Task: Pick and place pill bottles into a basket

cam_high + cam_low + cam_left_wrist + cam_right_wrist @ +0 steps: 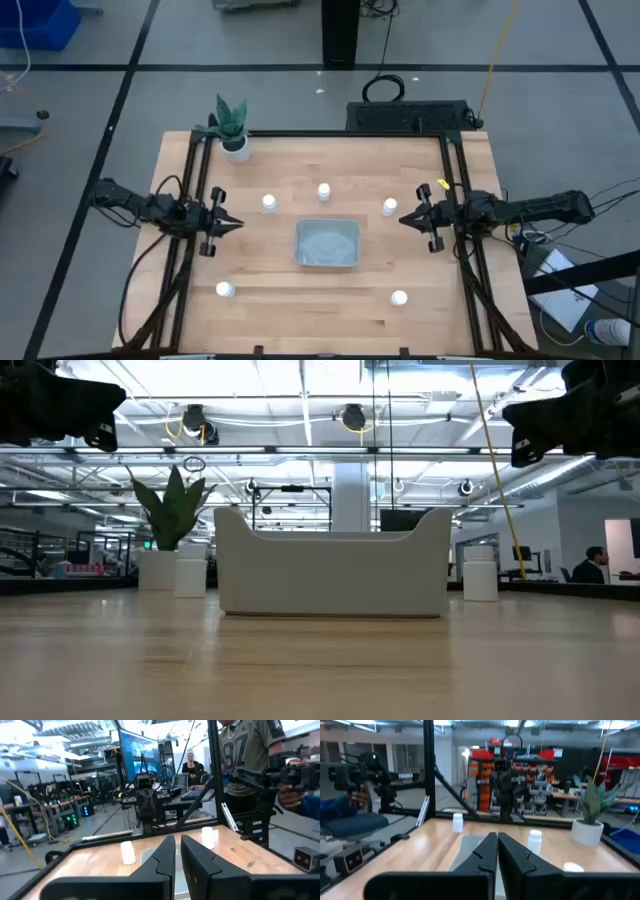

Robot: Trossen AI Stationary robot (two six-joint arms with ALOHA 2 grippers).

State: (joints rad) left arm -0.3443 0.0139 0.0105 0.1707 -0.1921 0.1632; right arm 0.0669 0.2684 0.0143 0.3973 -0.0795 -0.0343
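The pale grey basket (327,243) lies flat at the middle of the wooden table; it also shows in the low view (333,572). Five small white pill bottles stand upright around it: three beyond it (269,204) (324,192) (390,207) and two near the front edge (225,290) (399,298). My left gripper (236,225) hovers shut and empty left of the basket, pointing at it. My right gripper (404,220) hovers shut and empty right of the basket, pointing at it. Their shut fingers show in the wrist views (177,857) (497,845).
A white pot with a green plant (235,140) stands at the far left corner. A black frame (320,133) runs along the table's edges. A person (247,755) stands beyond the table in the left wrist view. Bare wood lies between the bottles and the basket.
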